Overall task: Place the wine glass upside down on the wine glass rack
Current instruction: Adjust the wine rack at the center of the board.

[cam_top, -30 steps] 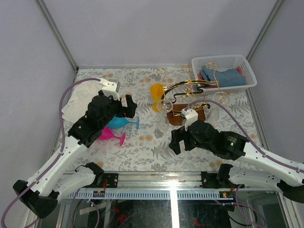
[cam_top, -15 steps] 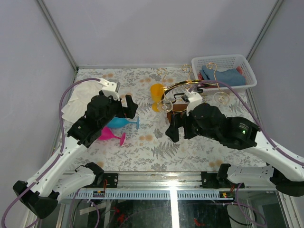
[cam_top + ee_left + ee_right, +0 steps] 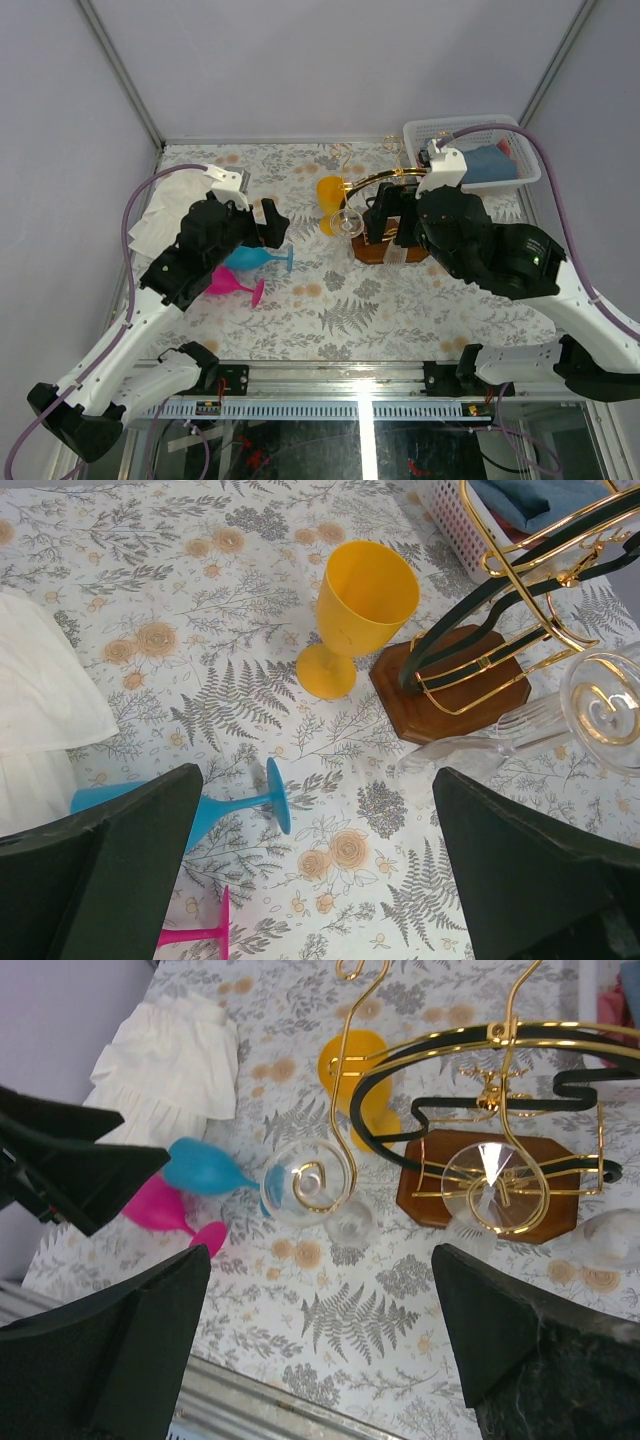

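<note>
L fingers (image 3: 100, 880) wide | R fingers (image 3: 100, 1350) wide | rack (image 3: 425, 1185) by basket (image 3: 462, 127), far-R edge

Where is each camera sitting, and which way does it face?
Top external: above and behind the bases, looking down at the table; left arm, right arm show.
Left wrist: left of centre, facing yellow goblet and wine glass rack; open jaws below.
Right wrist: above the rack, looking down; own open jaws below.
Shared: goblet, rack, blue wine glass.

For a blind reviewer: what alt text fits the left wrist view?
Open left gripper hangs over a floral tablecloth: an upright yellow goblet beside the wine glass rack, a blue glass lying on its side.
</note>
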Tool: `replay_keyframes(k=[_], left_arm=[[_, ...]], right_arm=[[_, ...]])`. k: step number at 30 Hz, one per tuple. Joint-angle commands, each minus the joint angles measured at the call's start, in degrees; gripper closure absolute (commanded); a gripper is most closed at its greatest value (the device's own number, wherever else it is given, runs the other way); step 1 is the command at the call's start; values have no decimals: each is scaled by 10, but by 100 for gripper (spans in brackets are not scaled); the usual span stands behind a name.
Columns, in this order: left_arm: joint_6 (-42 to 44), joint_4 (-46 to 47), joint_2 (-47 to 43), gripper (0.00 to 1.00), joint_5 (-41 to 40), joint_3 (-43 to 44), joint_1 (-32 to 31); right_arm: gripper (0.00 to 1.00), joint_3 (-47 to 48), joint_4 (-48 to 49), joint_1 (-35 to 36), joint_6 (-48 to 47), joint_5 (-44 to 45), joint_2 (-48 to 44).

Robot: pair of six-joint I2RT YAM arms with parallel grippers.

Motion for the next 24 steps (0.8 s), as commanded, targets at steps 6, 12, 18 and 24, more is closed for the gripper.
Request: replay_keyframes(k=[6, 12, 18, 24], left_arm=[[-9, 22, 0, 0, 18, 1, 13], [-10, 23, 2, 0, 20, 0, 18], [-10, 23, 5, 0, 24, 1, 23], [-12, 24, 6, 0, 30, 0, 28]], right_arm=[[1, 51, 49, -50, 16, 71, 59], [11, 9, 109, -184, 35, -96, 79], [14, -8, 149, -187, 127, -37, 105], [0, 41, 72, -187, 272, 29, 162]])
